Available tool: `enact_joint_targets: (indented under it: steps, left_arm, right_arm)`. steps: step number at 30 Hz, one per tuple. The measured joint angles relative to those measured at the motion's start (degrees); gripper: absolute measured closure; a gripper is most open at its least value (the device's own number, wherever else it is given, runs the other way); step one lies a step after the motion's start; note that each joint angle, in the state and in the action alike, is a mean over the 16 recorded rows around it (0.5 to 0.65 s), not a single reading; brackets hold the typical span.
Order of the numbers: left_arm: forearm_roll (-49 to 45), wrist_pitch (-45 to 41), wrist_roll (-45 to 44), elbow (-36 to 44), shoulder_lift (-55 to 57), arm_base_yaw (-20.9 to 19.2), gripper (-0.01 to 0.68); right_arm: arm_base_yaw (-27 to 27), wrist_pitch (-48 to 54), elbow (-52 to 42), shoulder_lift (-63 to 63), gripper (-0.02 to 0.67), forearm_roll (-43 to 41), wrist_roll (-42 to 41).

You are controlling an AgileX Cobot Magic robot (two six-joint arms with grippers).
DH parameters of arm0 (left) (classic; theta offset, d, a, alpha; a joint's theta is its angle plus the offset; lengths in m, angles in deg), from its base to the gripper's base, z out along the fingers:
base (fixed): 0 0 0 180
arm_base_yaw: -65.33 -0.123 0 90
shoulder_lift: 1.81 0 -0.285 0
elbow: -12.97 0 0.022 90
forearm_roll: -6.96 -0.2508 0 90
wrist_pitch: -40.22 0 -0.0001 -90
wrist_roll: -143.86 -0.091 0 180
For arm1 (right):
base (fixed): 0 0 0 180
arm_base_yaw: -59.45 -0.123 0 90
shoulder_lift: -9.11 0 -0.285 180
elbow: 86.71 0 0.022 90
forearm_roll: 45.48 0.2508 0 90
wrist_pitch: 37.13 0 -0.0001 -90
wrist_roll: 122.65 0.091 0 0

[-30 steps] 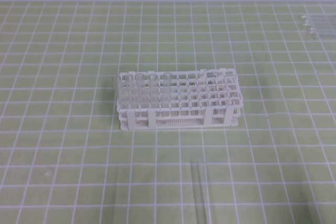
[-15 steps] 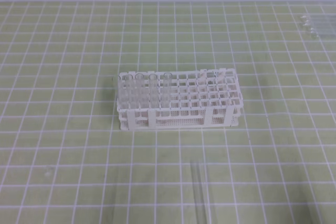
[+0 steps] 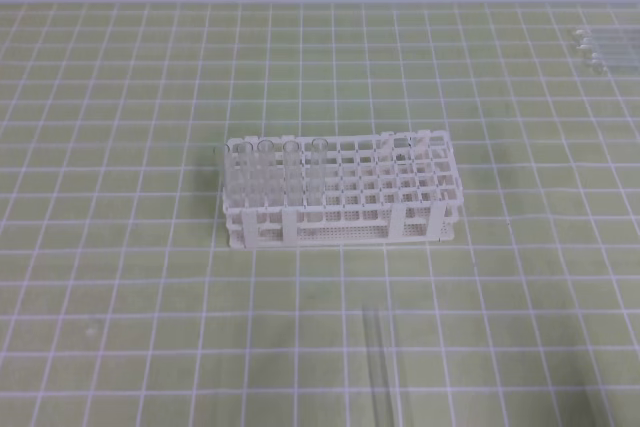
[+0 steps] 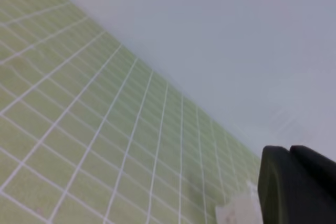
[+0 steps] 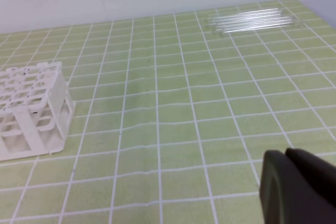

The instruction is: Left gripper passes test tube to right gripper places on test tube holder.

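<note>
Left gripper (image 4: 296, 182): only dark finger ends show at the lower right of its wrist view, jaws clenched on nothing, pointing off along the green gridded desk (image 3: 120, 327) toward the far wall. Right gripper (image 5: 296, 187): same story, jaws clenched and empty, low in its own view, well apart from everything. Neither arm appears in the high view. Outward from there: a test tube (image 3: 381, 367) lies flat on the desk just in front of the test tube holder (image 3: 340, 192), nearly see-through, its lower end cut by the frame edge. The holder stands mid-desk with a row of about 5 tubes upright in its left front holes; the rest of the holes look free. A bundle of spare tubes (image 5: 252, 19) lies at the far right corner. Task looks unstarted: no pickup, no handover. Risks as I judge them: clear glass on a pale grid is hard to locate, so the left jaws may close beside it or clip it and send it rolling; round glass may slip or tilt in pointed fingers; a hard squeeze could crack it; during handover, release before the right jaws hold means a drop; at the holder, a tilted tube could catch a lattice edge or knock the standing tubes.
</note>
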Motion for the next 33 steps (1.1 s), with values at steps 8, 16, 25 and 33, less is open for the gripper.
enact_joint_targets:
  steps: [8,16,25,33]
  left_arm:
    - [1.03,7.66,0.70,0.08,-0.13,0.01,0.675]
    - [0.97,10.64,4.86,-0.60,0.53,-0.03,0.675]
    - [1.54,-10.48,1.15,-12.84,5.59,-0.04,0.675]
    - [5.45,-40.58,-16.34,-33.10,20.74,-0.02,0.675]
  right_arm:
    - [0.00,0.00,0.00,0.00,0.666,0.00,0.00]
    - [0.00,0.00,0.00,0.00,0.666,0.00,0.00]
    - [0.00,0.00,0.00,0.00,0.666,0.00,0.00]
    - [0.00,0.00,0.00,0.00,0.666,0.00,0.00]
